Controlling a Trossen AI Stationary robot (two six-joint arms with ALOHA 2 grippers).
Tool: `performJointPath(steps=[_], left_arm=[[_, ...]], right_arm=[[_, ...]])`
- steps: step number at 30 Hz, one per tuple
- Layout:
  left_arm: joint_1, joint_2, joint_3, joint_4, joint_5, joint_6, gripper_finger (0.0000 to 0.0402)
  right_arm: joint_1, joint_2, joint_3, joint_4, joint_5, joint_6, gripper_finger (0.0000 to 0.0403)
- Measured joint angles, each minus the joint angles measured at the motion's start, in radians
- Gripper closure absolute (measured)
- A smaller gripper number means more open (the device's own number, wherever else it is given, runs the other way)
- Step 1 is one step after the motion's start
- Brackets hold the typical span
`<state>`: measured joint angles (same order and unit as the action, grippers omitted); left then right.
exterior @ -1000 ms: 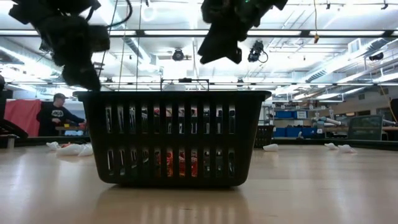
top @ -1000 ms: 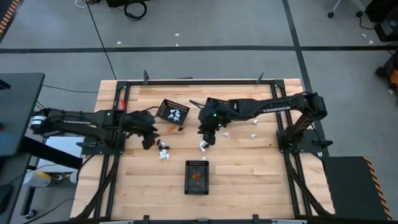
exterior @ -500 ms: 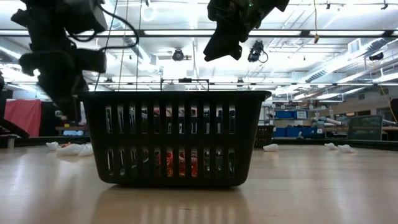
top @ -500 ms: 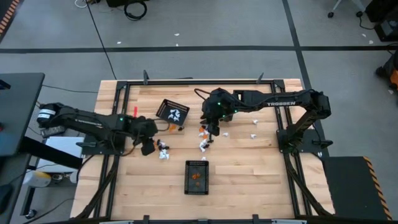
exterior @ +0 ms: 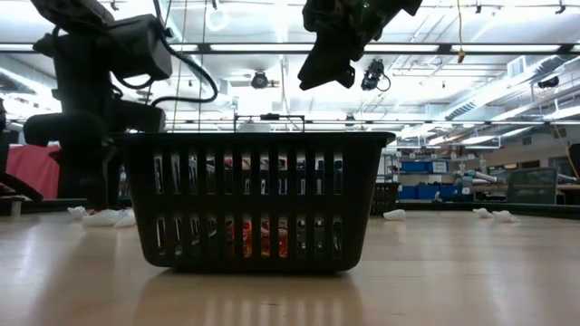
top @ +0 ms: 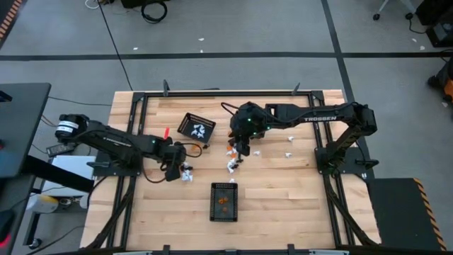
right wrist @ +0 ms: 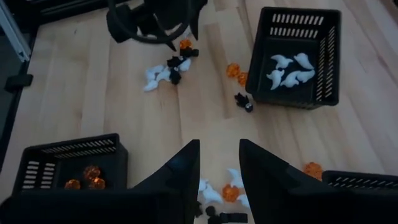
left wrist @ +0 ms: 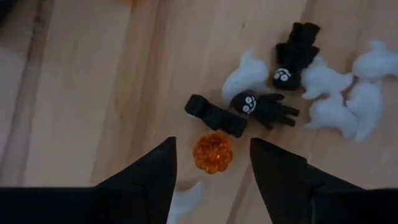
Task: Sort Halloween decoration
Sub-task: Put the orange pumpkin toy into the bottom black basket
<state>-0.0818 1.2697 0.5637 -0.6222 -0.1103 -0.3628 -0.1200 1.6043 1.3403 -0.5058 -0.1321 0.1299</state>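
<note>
The high view looks straight down on the whole table [top: 283, 191]. The low view sits at tabletop height, close behind one basket [exterior: 251, 199]. The left wrist view is nearest; the right wrist view, higher, shares its trinkets [left wrist: 280, 93].

Left hand [left wrist: 211, 163] over trinket cluster [top: 185, 171]; three baskets [top: 224, 201] around table centre.

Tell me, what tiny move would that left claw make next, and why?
Probably lower and close: the left gripper hangs open with the orange pumpkin trinket lying between its fingers, apart from the black figures and white ghosts beyond.
</note>
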Motion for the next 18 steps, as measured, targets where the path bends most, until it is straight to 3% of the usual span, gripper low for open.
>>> performJointPath(steps=[14,18], left_arm=[[0.002,0.118,0.007,0.044,0.027,-0.063,0.0213],[0.002,0.119,0.006,0.046,0.033,-0.068,0.0236]], right_arm=[[0.0,0.0,0.0,0.01,0.0,-0.018,0.0286],[0.0,0.0,0.0,0.01,0.0,-0.017,0.0286]])
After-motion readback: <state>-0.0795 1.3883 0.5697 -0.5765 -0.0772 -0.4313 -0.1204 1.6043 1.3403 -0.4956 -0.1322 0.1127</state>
